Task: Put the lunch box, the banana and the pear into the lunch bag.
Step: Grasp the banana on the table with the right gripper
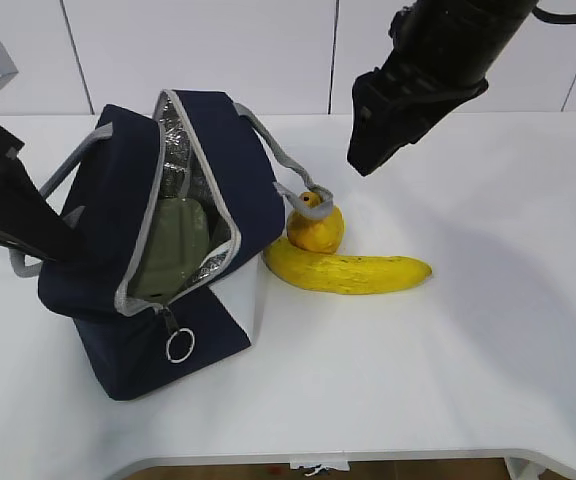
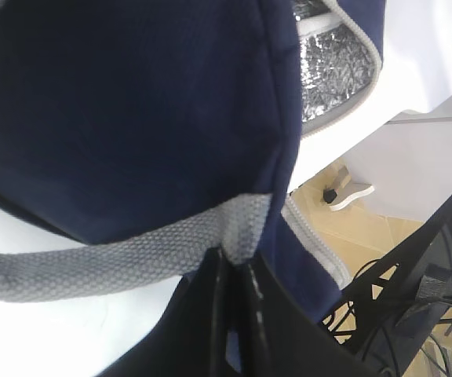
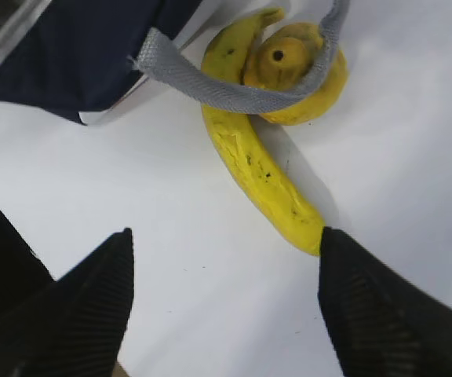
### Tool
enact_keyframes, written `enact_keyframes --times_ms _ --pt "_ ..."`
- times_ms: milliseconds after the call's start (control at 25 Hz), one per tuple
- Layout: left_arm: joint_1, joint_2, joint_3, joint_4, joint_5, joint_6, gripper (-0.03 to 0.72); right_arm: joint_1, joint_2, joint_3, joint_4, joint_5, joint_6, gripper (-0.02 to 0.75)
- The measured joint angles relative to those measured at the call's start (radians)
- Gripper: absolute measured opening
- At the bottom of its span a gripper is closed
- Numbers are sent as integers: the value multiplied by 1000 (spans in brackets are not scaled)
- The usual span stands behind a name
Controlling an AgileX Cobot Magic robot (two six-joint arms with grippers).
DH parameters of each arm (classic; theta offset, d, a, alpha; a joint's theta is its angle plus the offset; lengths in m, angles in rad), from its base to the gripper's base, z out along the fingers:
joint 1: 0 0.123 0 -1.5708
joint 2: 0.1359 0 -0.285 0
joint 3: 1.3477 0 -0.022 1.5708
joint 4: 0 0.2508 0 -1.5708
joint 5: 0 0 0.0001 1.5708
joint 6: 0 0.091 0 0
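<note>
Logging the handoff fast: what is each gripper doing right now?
Left gripper: shut on the lunch bag's grey handle.
Right gripper: open, empty, above the banana.

light: bright, even | shadows: soft beneath banana [image 1: 348, 272] | blur: left wrist close-up soft | glare: none

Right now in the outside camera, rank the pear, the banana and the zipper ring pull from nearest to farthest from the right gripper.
1. Pear, just below the right gripper, against the bag's side.
2. Banana, lying on the table in front of the pear.
3. Ring pull, hanging at the bag's front, far left.
</note>
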Motion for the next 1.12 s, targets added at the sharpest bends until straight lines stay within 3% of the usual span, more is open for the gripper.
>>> enact_keyframes --times_ms 440,840,1120 --pt "0 0 0 45 2 0 -6 0 71 11 69 -66 -467 562" --pt "0 0 0 74 7 0 -6 0 207 11 66 -134 -538 562" --pt "0 0 0 79 8 0 -6 0 299 13 9 -145 -457 562"
